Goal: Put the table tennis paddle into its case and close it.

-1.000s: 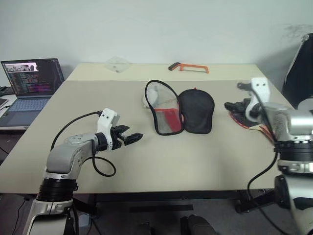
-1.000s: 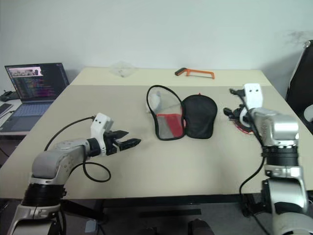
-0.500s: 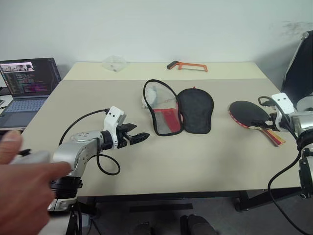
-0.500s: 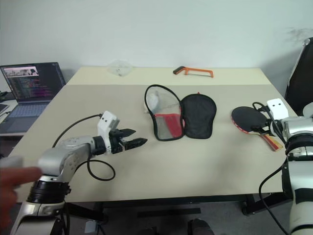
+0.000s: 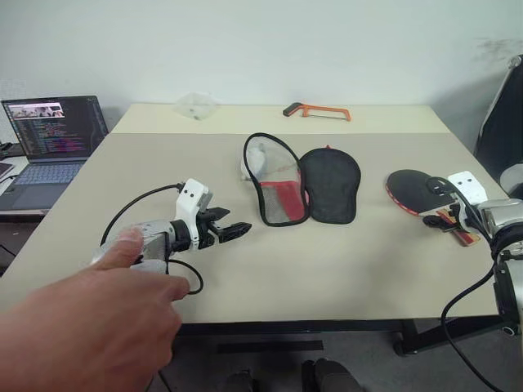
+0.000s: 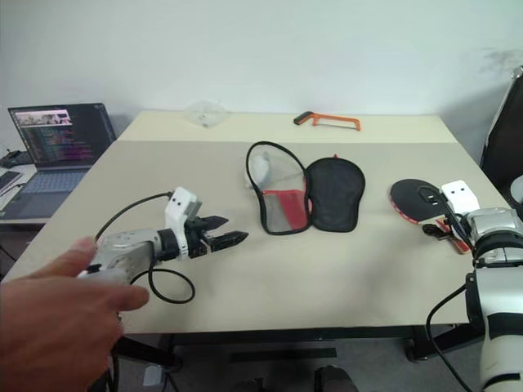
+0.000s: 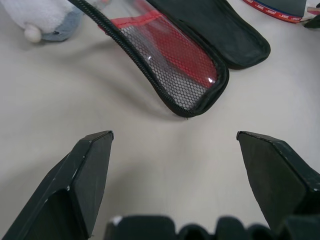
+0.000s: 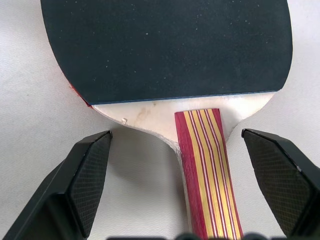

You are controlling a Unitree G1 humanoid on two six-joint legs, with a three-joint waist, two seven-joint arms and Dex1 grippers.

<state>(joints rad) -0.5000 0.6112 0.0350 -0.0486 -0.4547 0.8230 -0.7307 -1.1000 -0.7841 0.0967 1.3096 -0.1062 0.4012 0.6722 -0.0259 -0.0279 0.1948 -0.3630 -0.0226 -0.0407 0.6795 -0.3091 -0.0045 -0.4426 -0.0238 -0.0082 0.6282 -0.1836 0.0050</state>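
Both jaws gape empty; our right gripper [image 8: 177, 165] straddles the paddle [image 8: 165, 47] handle, which could skid if clamped off-centre.

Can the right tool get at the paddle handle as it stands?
Probably yes. The right tool is open, its fingers straddling the paddle handle, which lies flat on the table with nothing between.

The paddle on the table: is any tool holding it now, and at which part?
No, nothing is held. The right tool is open, its fingers on either side of the paddle's handle without closing on it. The left tool is open too, near the case.
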